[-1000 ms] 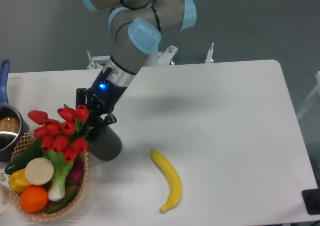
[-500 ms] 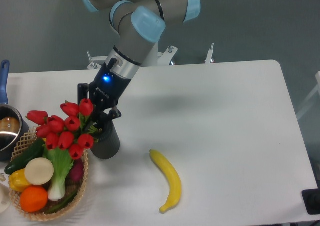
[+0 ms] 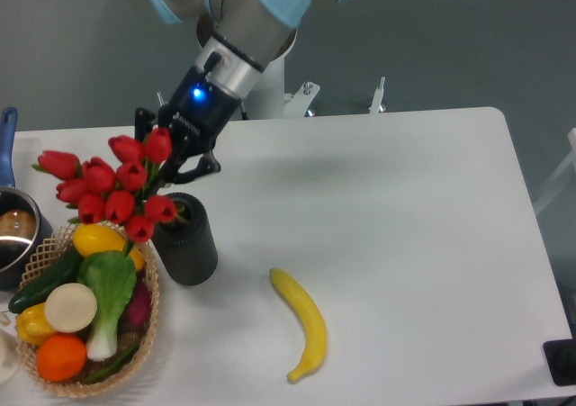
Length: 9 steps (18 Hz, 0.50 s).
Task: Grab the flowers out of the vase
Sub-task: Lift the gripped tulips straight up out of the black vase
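Flowers (image 3: 106,190) hide the gripper (image 3: 166,167) fingertips, but it is holding them. Stems partly seen behind buds. Pot (image 3: 13,226) cut by left edge.

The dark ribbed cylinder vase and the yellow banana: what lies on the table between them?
Nothing: the camera view shows only bare white table between the dark ribbed vase and the yellow banana.

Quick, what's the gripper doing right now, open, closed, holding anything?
Gripper: closed on the flowers, holding them raised above the vase.
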Tool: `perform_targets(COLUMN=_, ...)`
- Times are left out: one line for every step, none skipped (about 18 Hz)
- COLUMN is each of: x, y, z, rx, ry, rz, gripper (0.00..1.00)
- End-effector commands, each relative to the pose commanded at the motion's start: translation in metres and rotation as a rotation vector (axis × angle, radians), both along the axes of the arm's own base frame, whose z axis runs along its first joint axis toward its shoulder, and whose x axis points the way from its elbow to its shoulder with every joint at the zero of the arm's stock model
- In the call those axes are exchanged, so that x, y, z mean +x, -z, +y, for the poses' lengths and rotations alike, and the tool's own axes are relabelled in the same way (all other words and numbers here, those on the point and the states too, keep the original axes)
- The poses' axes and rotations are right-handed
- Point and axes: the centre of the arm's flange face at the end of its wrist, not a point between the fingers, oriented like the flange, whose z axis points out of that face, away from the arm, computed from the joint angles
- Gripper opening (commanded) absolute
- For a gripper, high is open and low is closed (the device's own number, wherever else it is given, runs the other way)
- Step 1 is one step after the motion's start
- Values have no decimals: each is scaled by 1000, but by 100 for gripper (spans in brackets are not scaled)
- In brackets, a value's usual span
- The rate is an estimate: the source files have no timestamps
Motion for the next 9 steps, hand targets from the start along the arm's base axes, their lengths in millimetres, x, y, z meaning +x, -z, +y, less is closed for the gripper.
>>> perform_targets(x=-4, y=-7, z=-1, rx=10, ry=-10, rz=-5, gripper=0)
perform_targets(x=-8, y=-13, z=-3, rx=22, ry=-21, rz=-20, gripper=0)
perform_targets(x=-12, y=-20, z=-4, rx=39, ry=-27, rz=-42, gripper=0)
perform_targets(x=-15, y=-26, z=-7, rx=55, ry=-32, rz=-64, gripper=0)
perform_targets(x=-15, y=-32, z=-7, rx=68, ry=-31, rz=-77, gripper=0)
perform_targets(x=-16, y=-36, z=-6, rx=71, ry=-35, rz=-80, gripper=0)
perform_targets(x=-18, y=-39, z=-7, rx=75, ry=-37, rz=-75, gripper=0)
perform_targets(x=-21, y=-40, z=-8, rx=77, ry=-44, rz=-72, gripper=0)
perform_targets(x=-24, y=-42, z=-10, rx=80, ry=-49, rz=-70, gripper=0)
